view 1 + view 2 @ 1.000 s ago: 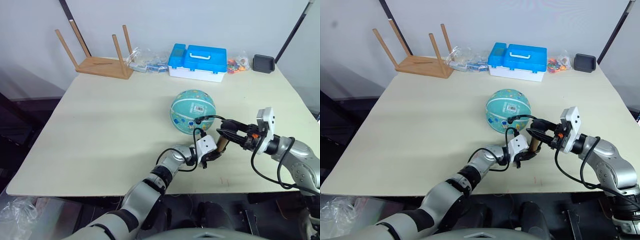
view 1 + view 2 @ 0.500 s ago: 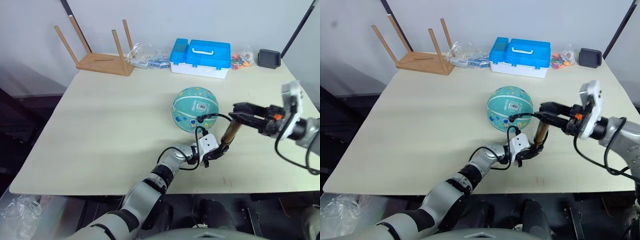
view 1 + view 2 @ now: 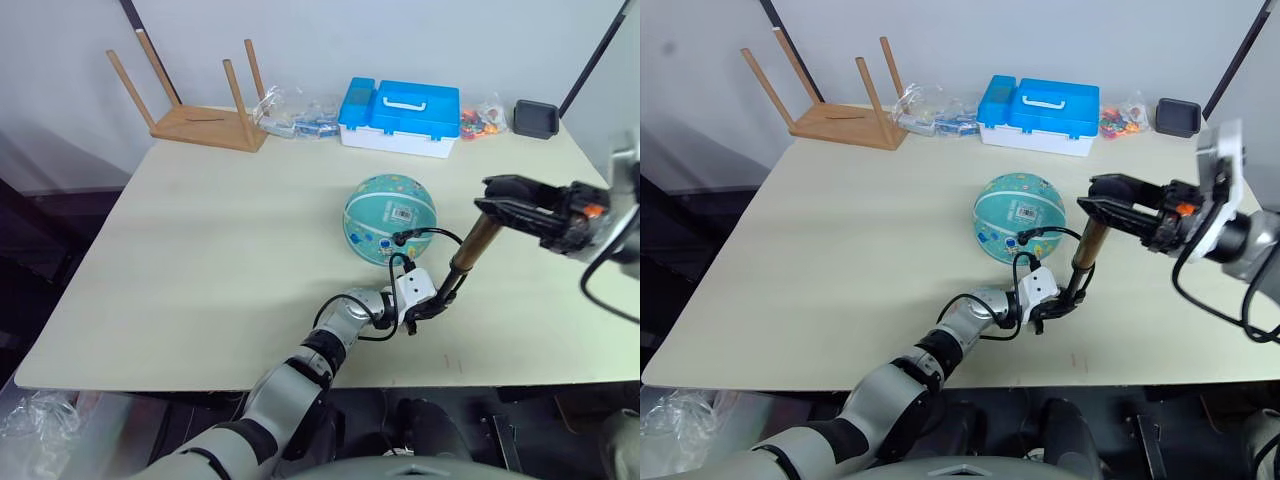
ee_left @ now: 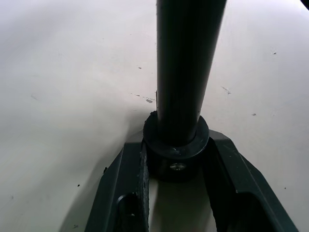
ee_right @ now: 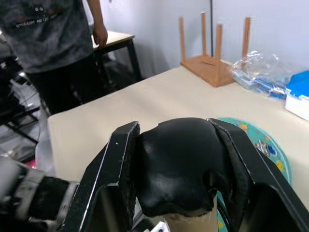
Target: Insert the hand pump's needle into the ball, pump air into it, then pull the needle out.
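table (image 3: 200,260) left half: open | ball (image 3: 388,218) and hand pump (image 3: 462,262) crowd right-centre | case (image 3: 400,120) blocks far edge

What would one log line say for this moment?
left pincer: shut on hand pump base | right pincer: shut on handle | hose at ball

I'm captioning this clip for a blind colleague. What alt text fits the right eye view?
Two robot grippers work a hand pump beside a teal ball on a beige table: the left gripper clamps its base, the right gripper holds its raised handle. Its hose loops to the ball.
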### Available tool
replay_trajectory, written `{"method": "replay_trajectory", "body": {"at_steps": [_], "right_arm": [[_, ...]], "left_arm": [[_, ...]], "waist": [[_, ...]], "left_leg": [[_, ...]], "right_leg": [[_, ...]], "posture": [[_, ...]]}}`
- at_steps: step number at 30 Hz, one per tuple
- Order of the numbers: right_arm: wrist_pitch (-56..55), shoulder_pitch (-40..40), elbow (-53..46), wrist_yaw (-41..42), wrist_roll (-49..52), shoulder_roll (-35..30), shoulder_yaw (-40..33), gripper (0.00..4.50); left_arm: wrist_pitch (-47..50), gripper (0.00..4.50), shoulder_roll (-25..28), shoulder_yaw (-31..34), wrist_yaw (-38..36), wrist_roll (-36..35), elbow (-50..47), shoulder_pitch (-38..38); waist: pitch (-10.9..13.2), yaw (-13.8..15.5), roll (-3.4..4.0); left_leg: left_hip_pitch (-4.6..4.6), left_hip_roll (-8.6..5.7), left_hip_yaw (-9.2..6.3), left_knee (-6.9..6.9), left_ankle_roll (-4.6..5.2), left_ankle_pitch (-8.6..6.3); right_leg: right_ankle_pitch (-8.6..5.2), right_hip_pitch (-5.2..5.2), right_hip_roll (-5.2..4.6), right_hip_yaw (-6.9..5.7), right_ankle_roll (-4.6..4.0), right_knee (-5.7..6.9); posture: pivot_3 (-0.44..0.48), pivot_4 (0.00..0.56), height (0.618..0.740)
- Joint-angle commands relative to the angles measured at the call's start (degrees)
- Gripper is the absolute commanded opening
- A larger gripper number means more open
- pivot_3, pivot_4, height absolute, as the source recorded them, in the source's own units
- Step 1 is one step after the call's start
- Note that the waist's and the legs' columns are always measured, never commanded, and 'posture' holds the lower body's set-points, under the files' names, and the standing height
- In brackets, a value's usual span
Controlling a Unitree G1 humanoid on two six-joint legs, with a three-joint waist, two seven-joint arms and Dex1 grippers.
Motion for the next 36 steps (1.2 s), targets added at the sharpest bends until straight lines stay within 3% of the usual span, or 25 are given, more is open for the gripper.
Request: {"method": "replay_trajectory", "body": {"at_steps": [1, 8, 14, 18, 25, 30, 36], "right_arm": [[-2.34, 4.52, 4.82, 1.54, -9.65, 2.22, 7.87, 1.68], [-8.44, 7.64, 13.65, 3.63, -20.53, 8.3, 16.98, 1.68], [-11.39, 7.05, 17.59, 4.61, -24.37, 10.83, 17.38, 1.68], [-9.89, 6.36, 11.9, 4.54, -20.13, 9.61, 12.36, 1.68], [-0.68, 0.81, 0.11, 1.42, -3.61, 2.14, -3.99, 1.68], [6.05, -4.88, -0.64, -2.81, 9.27, -4.52, -12.56, 1.68], [9.99, -6.55, -0.1, -5.65, 16.94, -8.97, -15.9, 1.68]], "left_arm": [[1.82, 1.05, 0.93, -0.57, -0.12, 1.06, 2.47, 2.07], [1.89, 1.05, 0.86, -0.59, 0.28, 1.21, 2.12, 2.58], [1.97, 1.05, 0.72, -0.62, 0.12, 1.19, 2.26, 2.44], [1.99, 1.05, 0.69, -0.6, -0.09, 1.13, 2.33, 2.44], [2.04, 1.05, 0.45, -0.62, -0.37, 1.15, 2.43, 2.4], [2.04, 1.05, 0.09, -0.73, -0.65, 1.19, 2.43, 2.5], [2.04, 1.05, -0.23, -0.8, -0.89, 1.14, 2.68, 2.4]], "waist": [[-0.06, -0.02, -0.08], [-0.41, -0.13, -0.31], [-0.56, -0.1, -0.28], [-0.53, -0.06, -0.25], [0.1, 0.22, 0.41], [0.2, 0.36, 0.44], [0.23, 0.42, 0.42]], "left_leg": [[0.14, 0.01, 0.01, 0.0, 0.0, 0.0], [0.81, 0.2, 0.02, -0.14, -0.01, -0.01], [0.82, 0.19, 0.02, -0.14, -0.02, -0.02], [0.8, 0.19, 0.01, -0.14, -0.02, -0.02], [0.46, 0.05, -0.01, -0.13, -0.02, -0.02], [-0.27, -0.07, -0.06, -0.07, -0.02, 0.01], [-0.3, -0.06, -0.07, -0.08, 0.0, -0.01]], "right_leg": [[-0.01, 0.11, 0.0, 0.01, 0.01, 0.02], [-0.17, 0.63, 0.14, 0.01, 0.22, -0.03], [-0.05, 0.63, 0.17, 0.03, 0.0, -0.03], [-0.07, 0.63, 0.17, 0.02, 0.04, -0.03], [-0.03, 0.38, 0.02, 0.02, 0.0, -0.08], [0.01, -0.24, -0.06, 0.0, -0.03, -0.07], [0.01, -0.23, -0.12, -0.04, -0.03, -0.12]], "posture": [[0.0, 0.15, 0.74], [0.0, 0.15, 0.74], [0.0, 0.15, 0.74], [0.0, 0.15, 0.74], [0.0, 0.15, 0.74], [0.0, 0.15, 0.74], [0.0, 0.15, 0.74]]}}
